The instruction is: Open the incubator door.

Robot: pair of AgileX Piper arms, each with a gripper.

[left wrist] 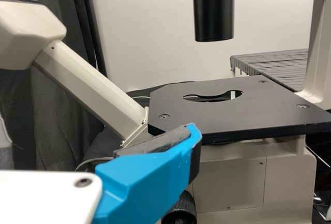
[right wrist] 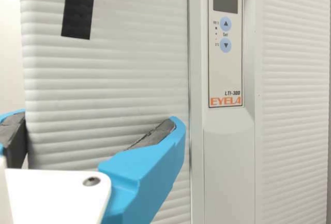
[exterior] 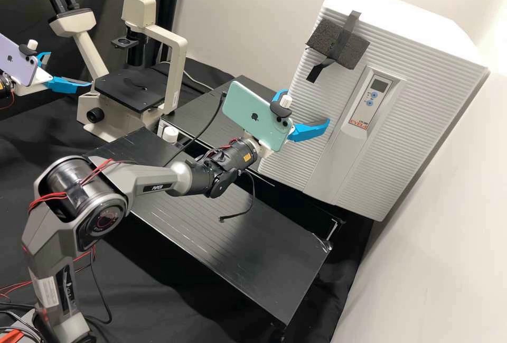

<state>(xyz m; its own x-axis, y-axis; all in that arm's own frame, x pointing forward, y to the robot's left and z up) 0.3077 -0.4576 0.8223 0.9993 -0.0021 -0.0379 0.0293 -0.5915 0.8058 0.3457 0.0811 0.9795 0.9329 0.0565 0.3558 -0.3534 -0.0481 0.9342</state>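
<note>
We have the incubator (exterior: 391, 5) beyond the low black counter (exterior: 248, 258), with its ribbed door (right wrist: 103, 74) looking shut. The right pincer (right wrist: 98, 120) is spread wide and holds nothing; one finger lies out past the door's side edge and the other in front of the ribs, though we can't tell whether either touches. The left pincer (exterior: 70, 68) is also apart and holds nothing, over by the microscope (exterior: 129, 89), and we don't think this job needs it. We expect the door to be stiff and fairly heavy, but with its hinges taking the weight, so it should want a steady outward pull rather than a lift. A seal may grip at first and then let go suddenly, so we would begin slowly and ease off once it gives. The shallow ribs look smooth and likely slippery, offering little to pinch; the side edge seems the best hold, with the dark pads (right wrist: 155, 133) doing the gripping. We would not trust the foam block (exterior: 338, 47) or the hanging tape (right wrist: 77, 12) as a handle, since soft foam could tear and tape peel, and we would keep hard fingertips off the control panel (right wrist: 225, 71), probably the most delicate part.
</note>
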